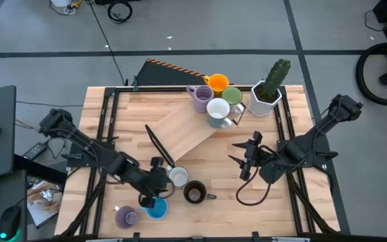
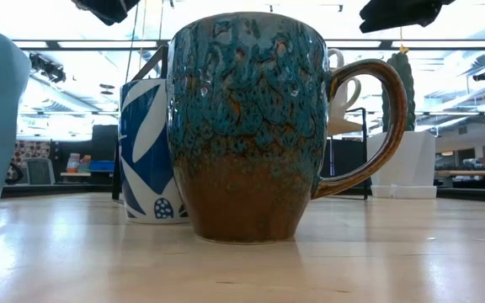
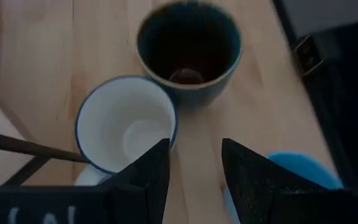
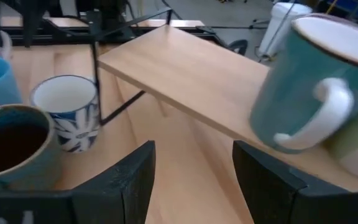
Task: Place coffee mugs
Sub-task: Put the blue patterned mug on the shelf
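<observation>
Near the table's front stand a white mug with a blue pattern (image 1: 178,176), a dark brown mug (image 1: 194,193), a blue mug (image 1: 156,209) and a purple mug (image 1: 126,216), each upright on its base. My left gripper (image 3: 194,165) hovers open over the table beside the white mug (image 3: 126,124), with bare wood between its fingers. A purple (image 1: 200,97), an orange (image 1: 218,83), a green (image 1: 232,96) and a teal-and-white mug (image 1: 218,111) stand at the far side. My right gripper (image 4: 194,180) is open and empty to the right of the middle.
A slanted wooden shelf board on a black wire frame (image 1: 190,128) lies across the table's middle. A white angular pot with a cactus (image 1: 269,91) stands at the far right. Black rails run along both table sides (image 1: 106,121). A black cable loops under the right arm (image 1: 250,198).
</observation>
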